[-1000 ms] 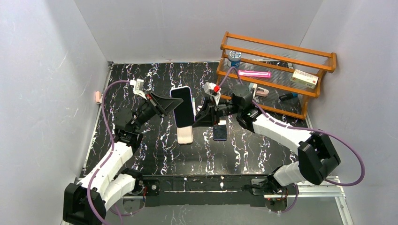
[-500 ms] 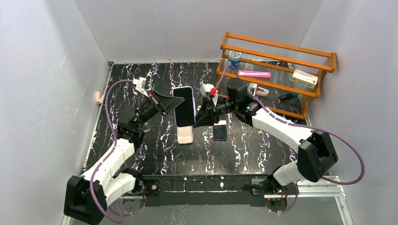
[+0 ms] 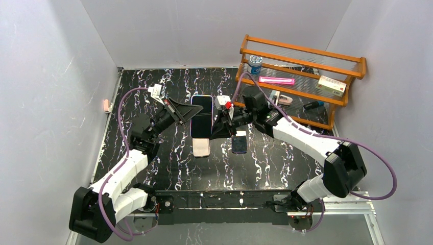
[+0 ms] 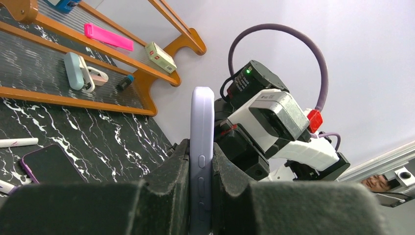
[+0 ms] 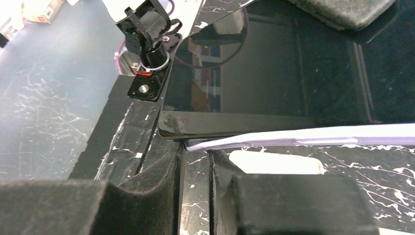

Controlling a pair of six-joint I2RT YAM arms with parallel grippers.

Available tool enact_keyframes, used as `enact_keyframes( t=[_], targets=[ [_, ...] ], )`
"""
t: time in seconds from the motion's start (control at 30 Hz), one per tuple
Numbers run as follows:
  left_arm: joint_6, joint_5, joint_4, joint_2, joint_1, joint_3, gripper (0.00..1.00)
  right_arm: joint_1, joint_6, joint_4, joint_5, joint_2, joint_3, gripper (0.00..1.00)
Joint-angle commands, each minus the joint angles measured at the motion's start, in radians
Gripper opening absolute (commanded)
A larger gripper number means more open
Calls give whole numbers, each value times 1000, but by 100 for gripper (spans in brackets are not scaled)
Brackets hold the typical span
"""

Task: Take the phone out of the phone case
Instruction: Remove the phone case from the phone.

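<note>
At the left gripper (image 4: 200,152): jaws clenched on one phone (image 3: 202,113) in its lilac phone case (image 4: 202,117), pads pressed against front and back, the cased phone held on edge and raised well above the table (image 3: 168,168).

At the right gripper (image 5: 195,164), close in on the phone's opposite side: jaws nearly together with only a thin slit between them. One corner of the lilac case right at that slit, its rim standing a little off the edge of the black screen. Pinched or merely touched, cannot tell. Phone not yet out of the case.

Below, on the black marbled table: two more phone-shaped slabs lying flat near each other, one pale (image 3: 201,147), one dark (image 3: 239,143), with a white pen (image 4: 17,142) near the dark one.

At the far right: one wooden rack (image 3: 306,51) carrying five things:
- one blue-topped can (image 3: 255,62)
- one pink bar (image 3: 276,80)
- one small box (image 3: 331,85)
- one white-and-teal item (image 3: 282,99)
- one small dark object (image 3: 312,105)
</note>
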Motion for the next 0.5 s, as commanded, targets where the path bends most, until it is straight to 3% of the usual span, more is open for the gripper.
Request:
enact_keyframes(
  t=[0.0,0.2,0.33,0.47],
  targets=[
    [-72,84,-14,3,-67,27,0,8,-85,211,238,-7,75,1],
    [-76,74,-13,-2,-93,16,0,8,2,377,476,-16,9,1],
    [-60,59,-12,-21,-99,7,0,8,84,442,514,-25,-39,1],
    [-24,15,-10,-47,-98,-4,0,8,196,482,515,-52,-111,29]
  ],
)
